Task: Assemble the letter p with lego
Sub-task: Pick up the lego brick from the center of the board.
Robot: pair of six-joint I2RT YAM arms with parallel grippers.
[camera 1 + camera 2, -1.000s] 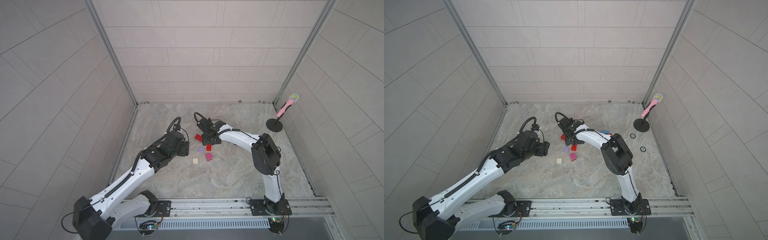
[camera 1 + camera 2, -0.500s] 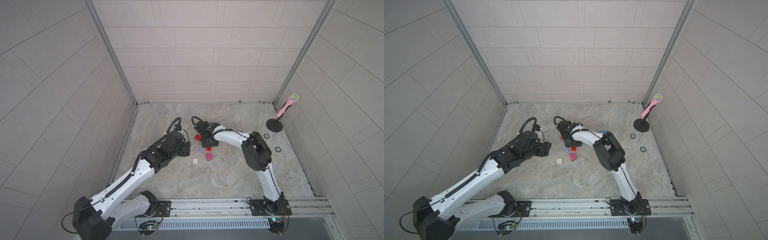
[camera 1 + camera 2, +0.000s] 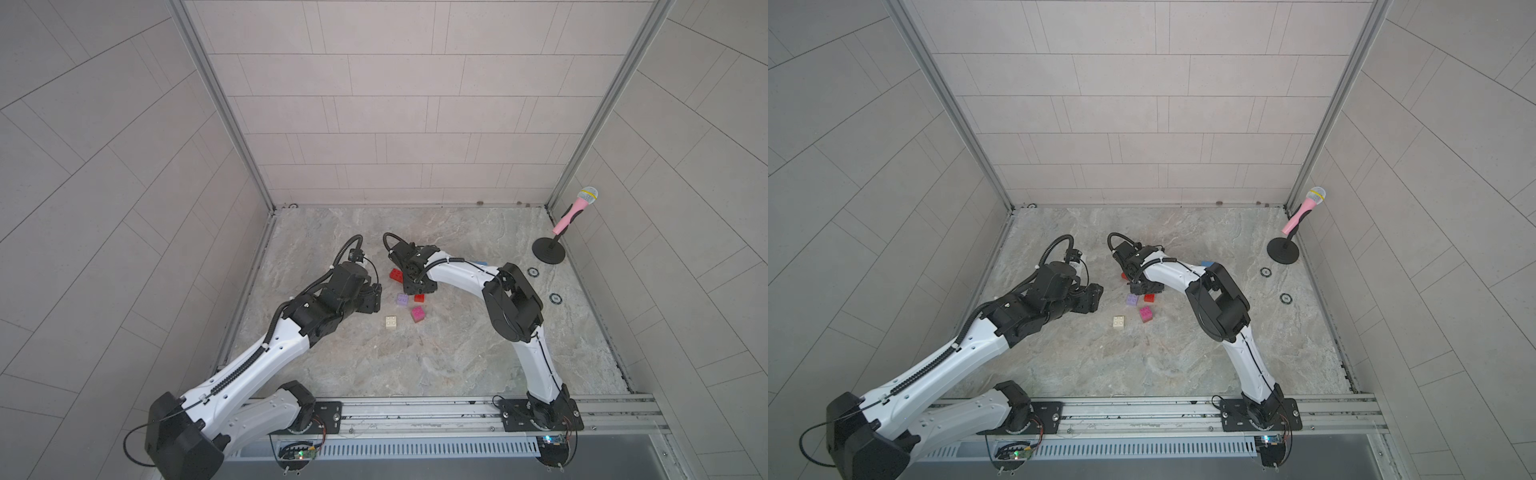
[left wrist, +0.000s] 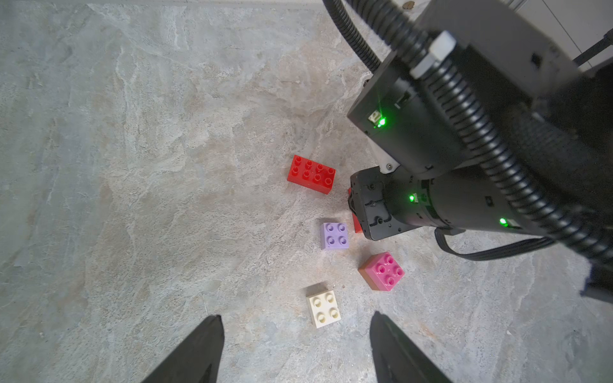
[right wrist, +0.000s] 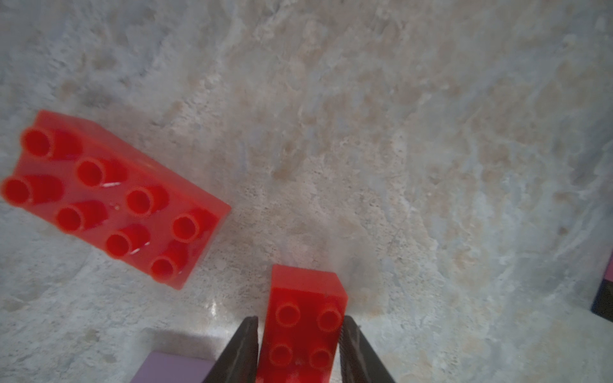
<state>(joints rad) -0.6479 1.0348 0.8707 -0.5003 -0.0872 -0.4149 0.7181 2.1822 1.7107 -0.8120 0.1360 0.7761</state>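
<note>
Since a second ago the elbow of the right arm (image 3: 513,307) has swung in toward the middle and the right gripper (image 3: 417,286) has dropped onto the brick cluster, its jaws drawn in; the left arm (image 3: 266,357) has not budged. From both top views I get the layout only. The lego lies loose in the middle of the table (image 3: 415,374), no letter begun: oblong red brick (image 3: 396,274), lilac brick (image 3: 402,299), pink brick (image 3: 417,314) and cream brick (image 3: 390,322) all apart, and a blue brick (image 3: 1206,264) peeking from behind the right forearm. The wrist hides what the fingers are doing. The left wrist view shows the left gripper (image 4: 295,348) spread wide and empty, with the cream brick just ahead of its tips, and only a sliver of the small red brick (image 4: 357,225) beside the right gripper's housing. The right wrist view alone settles the grip: narrow jaws hug both flanks of the small red brick, which sits on the table, studs up. What worries me is that the pads sit on its near half, so it may pivot or pop free on lifting. The lilac brick lies just beside one finger and could get dragged along. As I judge it, the two wrists are also close enough that moving the left arm in now risks a knock.
</note>
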